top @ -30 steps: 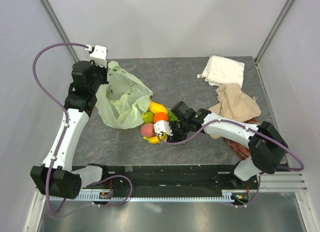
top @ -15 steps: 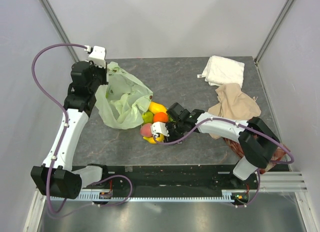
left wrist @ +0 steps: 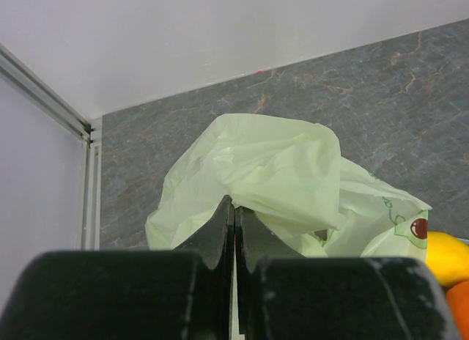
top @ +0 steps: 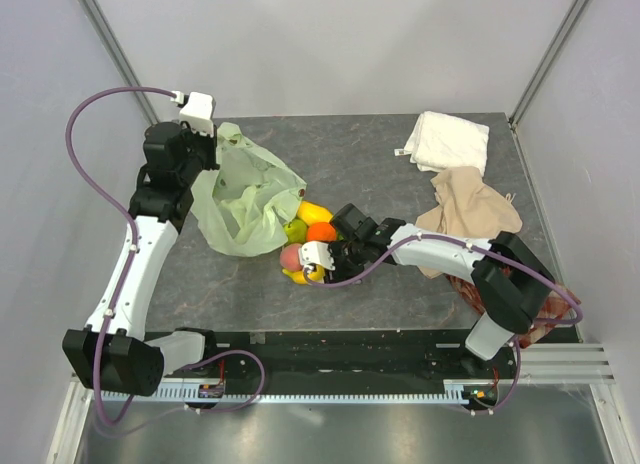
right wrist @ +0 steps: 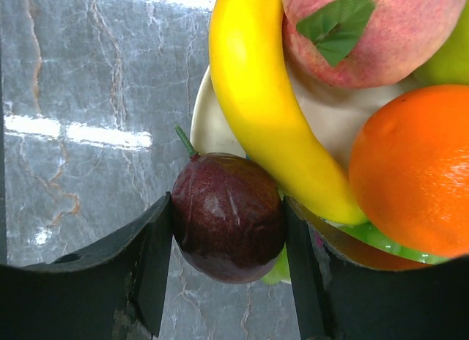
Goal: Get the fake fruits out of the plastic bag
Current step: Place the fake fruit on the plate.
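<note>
The dark purple fruit [right wrist: 229, 234] is held over the plate's rim at the near edge of the heap of fake fruits [top: 308, 239]. It touches the banana [right wrist: 264, 113], with the peach [right wrist: 366, 32] and orange [right wrist: 414, 171] beyond, and the heap sits just beside the mouth of the plastic bag [top: 245, 199]. The fruit is squarely between the jaws of the right gripper [right wrist: 228, 207], one finger against each flank and the gap no wider than the fruit, so we judge them closed on it (how hard they squeeze we cannot tell). Its slightly longer axis, marked by the stem, points away from the wrist, so the fingers span its narrow width. The right arm is by far the nearer. The left gripper [left wrist: 234, 208], well apart at the far left, has its jaws pinched together on a fold of the bag and holds it up. We judge the coming move to be letting go of this fruit.
</note>
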Motion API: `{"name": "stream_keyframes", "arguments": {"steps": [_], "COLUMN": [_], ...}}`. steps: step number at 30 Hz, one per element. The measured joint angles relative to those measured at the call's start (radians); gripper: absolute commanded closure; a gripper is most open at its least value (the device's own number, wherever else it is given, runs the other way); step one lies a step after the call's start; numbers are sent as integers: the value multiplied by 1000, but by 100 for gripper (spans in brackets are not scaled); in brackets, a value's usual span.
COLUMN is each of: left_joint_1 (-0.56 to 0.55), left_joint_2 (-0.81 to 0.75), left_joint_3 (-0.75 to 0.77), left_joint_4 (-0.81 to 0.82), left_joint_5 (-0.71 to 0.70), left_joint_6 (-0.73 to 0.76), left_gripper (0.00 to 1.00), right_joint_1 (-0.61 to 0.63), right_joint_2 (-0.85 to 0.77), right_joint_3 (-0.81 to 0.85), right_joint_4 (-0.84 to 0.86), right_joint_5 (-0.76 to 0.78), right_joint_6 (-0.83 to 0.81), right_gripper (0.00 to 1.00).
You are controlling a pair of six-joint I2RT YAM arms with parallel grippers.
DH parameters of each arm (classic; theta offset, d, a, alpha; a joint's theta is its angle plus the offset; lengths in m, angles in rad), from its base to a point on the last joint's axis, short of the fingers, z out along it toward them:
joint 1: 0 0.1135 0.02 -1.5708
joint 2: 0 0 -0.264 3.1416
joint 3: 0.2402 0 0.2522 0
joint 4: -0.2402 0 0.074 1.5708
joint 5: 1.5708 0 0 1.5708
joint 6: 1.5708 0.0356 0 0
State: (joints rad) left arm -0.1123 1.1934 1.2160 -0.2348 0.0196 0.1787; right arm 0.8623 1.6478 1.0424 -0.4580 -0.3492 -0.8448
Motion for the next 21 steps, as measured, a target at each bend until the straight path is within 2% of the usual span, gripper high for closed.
{"name": "stream_keyframes", "arguments": {"steps": [5, 7, 8, 9, 21], "left_joint_1": [0, 0, 0, 0, 0], "left_joint_2": [6, 8, 8, 8, 11], "left_joint_3": [0, 0, 0, 0, 0], "left_joint_4": [-3, -3, -3, -3, -3], "left_joint_5": [16, 18, 18, 19, 40], "left_joint_6": [-6, -7, -7, -7, -15], "left_gripper": [98, 98, 98, 98, 98], "right_joint_1": [4, 5, 5, 5, 4], "right_joint_2": [11, 11, 11, 10, -32], "right_joint_3": [0, 0, 0, 0, -18], "right_joint_4": [29, 34, 35, 36, 28], "right_joint_5": [11, 11, 11, 13, 33], "right_joint_6": [3, 3, 5, 5, 15], "right_gripper": [35, 25, 9, 2, 2]}}
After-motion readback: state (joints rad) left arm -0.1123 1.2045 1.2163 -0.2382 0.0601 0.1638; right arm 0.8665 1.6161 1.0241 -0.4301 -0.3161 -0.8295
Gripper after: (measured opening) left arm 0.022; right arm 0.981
